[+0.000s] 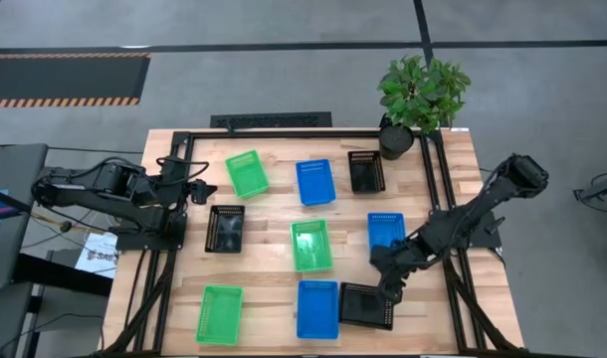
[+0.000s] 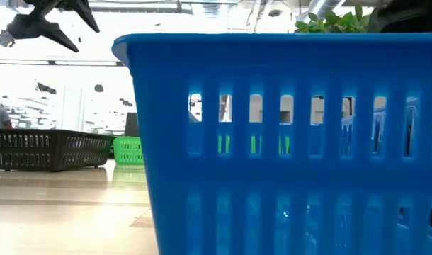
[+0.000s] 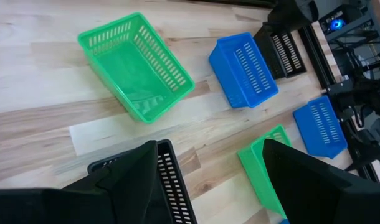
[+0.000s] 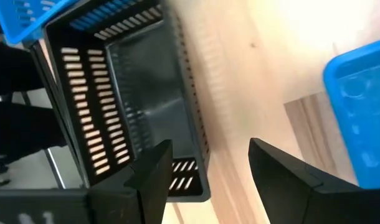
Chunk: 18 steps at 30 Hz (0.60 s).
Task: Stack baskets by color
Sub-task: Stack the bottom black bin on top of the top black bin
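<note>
Nine baskets lie apart on the wooden table, each on its base. The green ones sit at far left (image 1: 247, 172), middle (image 1: 311, 245) and near left (image 1: 219, 313). The blue ones sit at far middle (image 1: 314, 182), right (image 1: 386, 234) and near middle (image 1: 317, 308). The black ones sit at far right (image 1: 366, 171), left (image 1: 225, 228) and near right (image 1: 367, 305). My right gripper (image 4: 205, 180) hangs open, pointing steeply down over the near-right black basket's (image 4: 128, 93) edge, touching nothing. My left gripper (image 3: 209, 180) waits open, raised at the table's left, above the left black basket (image 3: 171, 180).
A potted plant (image 1: 420, 94) in a black pot stands at the far right corner. A black frame rail (image 1: 284, 134) runs round the table's edges. In the low view the near blue basket (image 2: 294, 142) fills most of the picture.
</note>
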Each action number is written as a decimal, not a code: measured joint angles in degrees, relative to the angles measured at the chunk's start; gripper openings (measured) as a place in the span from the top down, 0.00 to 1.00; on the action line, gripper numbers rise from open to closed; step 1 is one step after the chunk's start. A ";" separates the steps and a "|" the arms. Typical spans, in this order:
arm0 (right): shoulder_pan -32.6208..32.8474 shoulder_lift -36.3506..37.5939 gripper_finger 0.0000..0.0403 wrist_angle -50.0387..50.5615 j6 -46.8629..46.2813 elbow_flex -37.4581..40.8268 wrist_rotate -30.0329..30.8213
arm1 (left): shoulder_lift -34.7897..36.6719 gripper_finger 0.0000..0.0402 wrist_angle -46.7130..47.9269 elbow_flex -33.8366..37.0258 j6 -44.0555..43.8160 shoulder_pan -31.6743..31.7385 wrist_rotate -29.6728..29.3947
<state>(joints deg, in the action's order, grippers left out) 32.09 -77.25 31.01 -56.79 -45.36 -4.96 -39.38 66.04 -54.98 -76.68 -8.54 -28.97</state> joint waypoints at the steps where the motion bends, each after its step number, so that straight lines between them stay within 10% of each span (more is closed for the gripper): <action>1: 0.22 0.00 0.42 0.01 0.21 0.00 0.01 | 0.00 0.31 0.17 0.00 -0.07 0.00 -0.09; 18: 1.21 -10.08 0.42 -3.89 2.83 -0.37 -2.02 | 0.00 0.31 0.57 0.00 -0.56 0.00 -1.03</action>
<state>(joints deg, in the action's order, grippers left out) 33.30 -87.34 27.12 -53.97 -45.74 -6.98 -39.38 66.61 -54.98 -77.25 -8.54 -30.00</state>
